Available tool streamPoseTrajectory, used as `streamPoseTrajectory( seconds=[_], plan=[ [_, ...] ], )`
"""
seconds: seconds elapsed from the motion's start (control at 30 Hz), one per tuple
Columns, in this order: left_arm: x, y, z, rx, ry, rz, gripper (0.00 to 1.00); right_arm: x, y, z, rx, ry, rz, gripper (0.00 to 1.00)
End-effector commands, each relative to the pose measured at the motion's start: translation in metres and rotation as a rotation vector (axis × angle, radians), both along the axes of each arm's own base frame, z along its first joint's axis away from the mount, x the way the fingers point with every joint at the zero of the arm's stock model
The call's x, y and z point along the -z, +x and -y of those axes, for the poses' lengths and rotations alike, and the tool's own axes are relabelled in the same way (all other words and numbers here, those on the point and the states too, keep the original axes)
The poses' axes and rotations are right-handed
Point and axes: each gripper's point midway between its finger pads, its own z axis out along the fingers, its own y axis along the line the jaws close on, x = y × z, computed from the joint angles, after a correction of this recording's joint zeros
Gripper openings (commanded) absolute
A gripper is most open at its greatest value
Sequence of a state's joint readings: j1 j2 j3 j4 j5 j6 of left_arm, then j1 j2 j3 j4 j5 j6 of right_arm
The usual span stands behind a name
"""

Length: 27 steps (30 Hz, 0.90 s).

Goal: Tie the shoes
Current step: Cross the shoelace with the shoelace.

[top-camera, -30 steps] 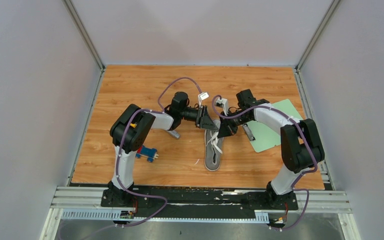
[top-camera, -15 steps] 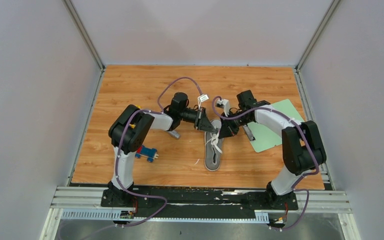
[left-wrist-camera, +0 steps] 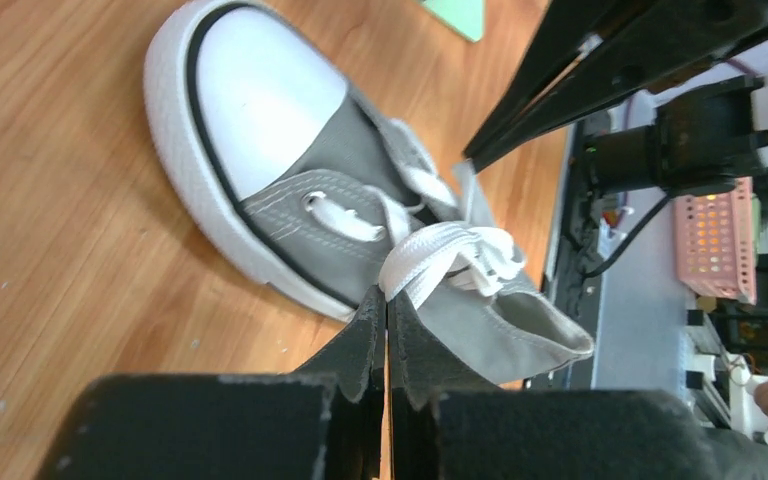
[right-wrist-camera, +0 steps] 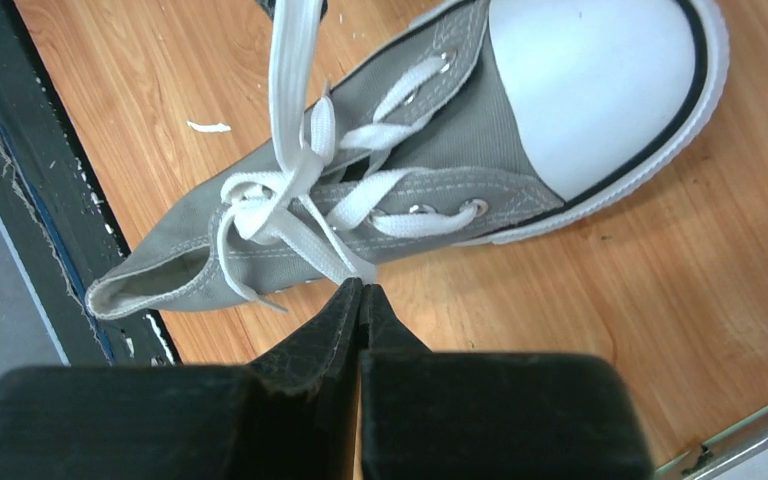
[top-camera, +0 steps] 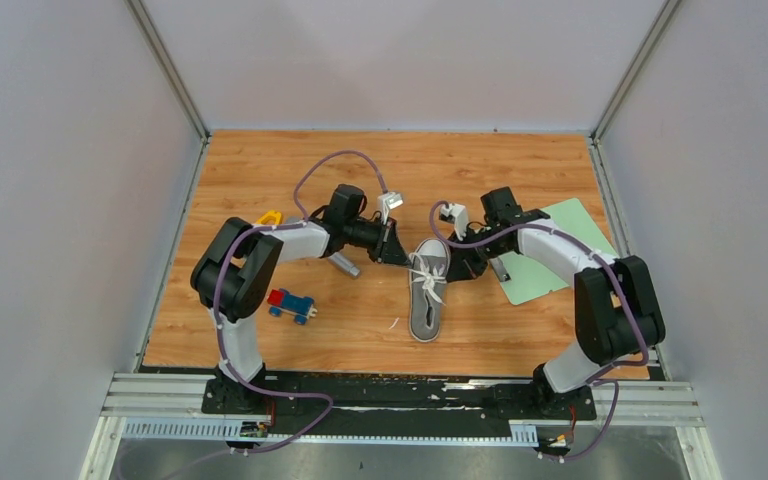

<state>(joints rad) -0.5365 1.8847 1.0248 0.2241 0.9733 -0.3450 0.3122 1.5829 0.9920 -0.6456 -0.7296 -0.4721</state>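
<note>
Sneaker [top-camera: 428, 292] on table [top-camera: 260, 170], laces [right-wrist-camera: 282, 195] knotted; left jaws, right jaws each pinched shut on laces.

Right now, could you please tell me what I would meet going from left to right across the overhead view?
Toy car → left gripper → shoe → right gripper → green mat

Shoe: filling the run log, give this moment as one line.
shoe upright, toe far | lace knotted | left gripper shut on lace | right gripper shut on lace
</note>
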Motion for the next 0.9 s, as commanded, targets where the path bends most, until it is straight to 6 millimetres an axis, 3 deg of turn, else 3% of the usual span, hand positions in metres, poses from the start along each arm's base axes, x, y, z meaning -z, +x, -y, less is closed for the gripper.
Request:
streamPoseTrajectory(
  seconds=[0.0,0.27,0.4,0.43,0.47,0.53,0.6,0.7,0.87],
  plan=[
    [0.002,0.001,-0.015,-0.015,0.141,0.024,0.0,-0.007,0.005,0.009,0.023,-0.013,0.066,0.0],
    [0.005,-0.009,-0.041,0.003,0.288,0.08,0.0,-0.012,0.0,0.013,0.035,-0.009,0.081,0.0],
    [0.001,-0.011,-0.04,0.028,0.269,0.091,0.0,-0.016,-0.009,0.009,-0.003,0.034,0.066,0.01],
    [-0.002,-0.009,-0.036,0.032,0.244,0.103,0.05,-0.019,-0.01,0.006,-0.009,0.053,0.069,0.03],
    [-0.003,-0.011,-0.033,0.037,0.225,0.087,0.29,-0.023,-0.009,0.005,0.0,0.072,0.073,0.06],
    [-0.006,-0.011,-0.029,0.047,0.194,0.084,0.51,-0.034,-0.005,-0.001,0.015,0.124,0.05,0.15],
    [-0.01,-0.012,-0.025,0.063,0.164,0.087,0.6,-0.043,0.002,-0.007,0.038,0.168,-0.008,0.3],
    [-0.014,-0.014,-0.021,0.068,0.112,0.092,0.64,-0.053,0.007,-0.02,0.029,0.235,-0.099,0.42],
    [-0.019,-0.013,-0.015,0.061,0.064,0.067,0.65,-0.045,0.012,-0.031,0.024,0.279,-0.229,0.45]
  ],
)
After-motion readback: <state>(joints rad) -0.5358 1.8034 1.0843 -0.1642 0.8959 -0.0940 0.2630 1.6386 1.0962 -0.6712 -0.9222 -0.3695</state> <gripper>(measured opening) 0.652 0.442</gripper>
